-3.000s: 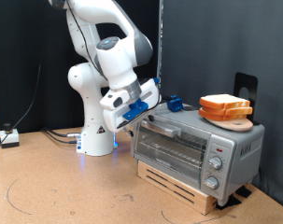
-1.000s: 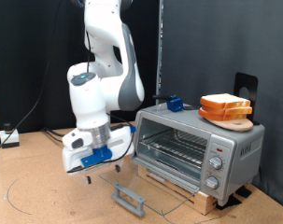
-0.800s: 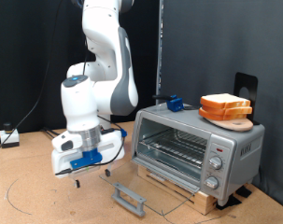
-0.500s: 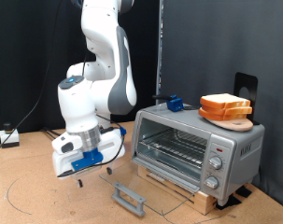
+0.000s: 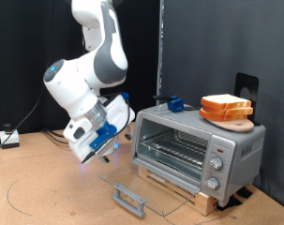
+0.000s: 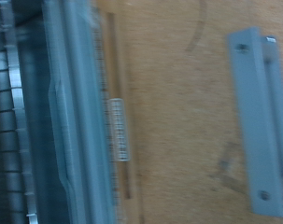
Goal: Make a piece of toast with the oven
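The silver-grey oven [image 5: 231, 145] stands on a wooden slatted base at the exterior view's right. Its glass door [image 5: 151, 183] hangs open and lies flat, with the grey bar handle [image 5: 130, 199] lowest. Two stacked pieces of toast [image 5: 226, 103] lie on a round wooden board [image 5: 239, 121] on top of the oven. My gripper [image 5: 89, 156] hangs in the air left of the open door and holds nothing that shows. The wrist view, blurred, shows the door handle [image 6: 258, 121], the glass [image 6: 80, 112] and the wire rack [image 6: 10, 121], but no fingers.
A small blue object [image 5: 175, 103] sits on the oven's top at its back left. The robot base [image 5: 81, 141] and cables [image 5: 10, 139] are at the left. The brown table [image 5: 48, 202] stretches in front. A black stand [image 5: 245, 86] rises behind the toast.
Three seconds ago the gripper was at the shut door's handle. It pulled the door down and open, dropped low to the left, and has now swung up and tilted above the table.
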Available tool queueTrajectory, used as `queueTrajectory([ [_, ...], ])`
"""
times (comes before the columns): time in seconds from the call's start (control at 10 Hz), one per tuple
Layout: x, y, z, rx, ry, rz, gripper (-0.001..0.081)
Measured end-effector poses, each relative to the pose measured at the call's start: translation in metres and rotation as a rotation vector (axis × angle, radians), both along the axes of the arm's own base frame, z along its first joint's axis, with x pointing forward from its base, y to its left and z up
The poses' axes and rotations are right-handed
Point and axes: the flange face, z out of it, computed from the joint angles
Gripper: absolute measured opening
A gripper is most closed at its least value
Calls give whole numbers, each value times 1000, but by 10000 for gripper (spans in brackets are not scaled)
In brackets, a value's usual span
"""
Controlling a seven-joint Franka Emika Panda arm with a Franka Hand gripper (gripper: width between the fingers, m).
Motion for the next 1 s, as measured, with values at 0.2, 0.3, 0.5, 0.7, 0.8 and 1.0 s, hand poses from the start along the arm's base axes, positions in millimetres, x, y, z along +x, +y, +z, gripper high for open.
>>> queueTrajectory([
  [0.2, -3, 6, 26, 14, -13, 29, 809],
  [0.3, -2, 8, 39, -31, -31, 16, 809],
  [0.5, -10, 14, 45, -55, -41, 1, 809],
  [0.7, -7, 33, 54, 60, -147, 103, 809],
  [0.8, -7, 47, 63, 133, -224, 175, 809],
  [1.0, -13, 70, 83, 238, -346, 344, 809],
])
